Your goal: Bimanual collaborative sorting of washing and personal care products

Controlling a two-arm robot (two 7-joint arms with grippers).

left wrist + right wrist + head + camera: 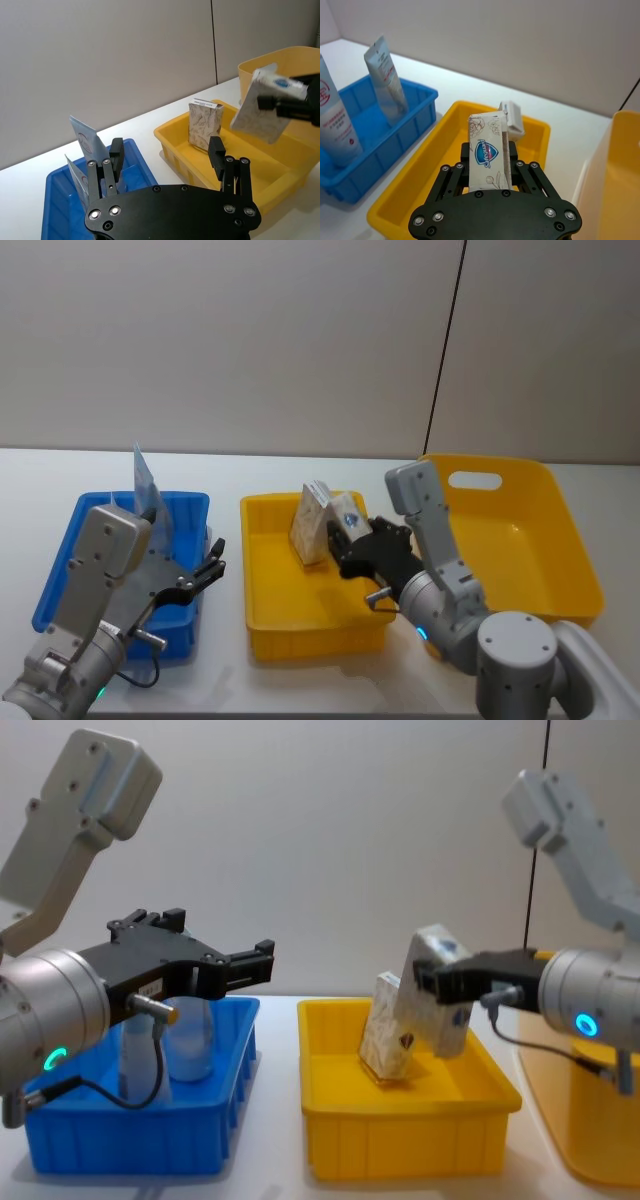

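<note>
My right gripper [487,172] is shut on a beige marbled pack [486,152] with a blue mark, and holds it tilted above the small yellow tray [310,635]. In the chest view the held pack [437,988] hangs over the tray's middle. A second marbled pack [308,528] stands leaning inside that tray, just behind the held one. Two pale-blue tubes [385,80] with red logos stand in the blue tray [60,570]. My left gripper [166,152] is open and holds nothing, hovering over the blue tray's right side.
A large yellow bin [560,540] with a handle slot sits at the right, next to the small yellow tray. The white table runs back to a grey wall. A dark seam runs down the wall behind the bin.
</note>
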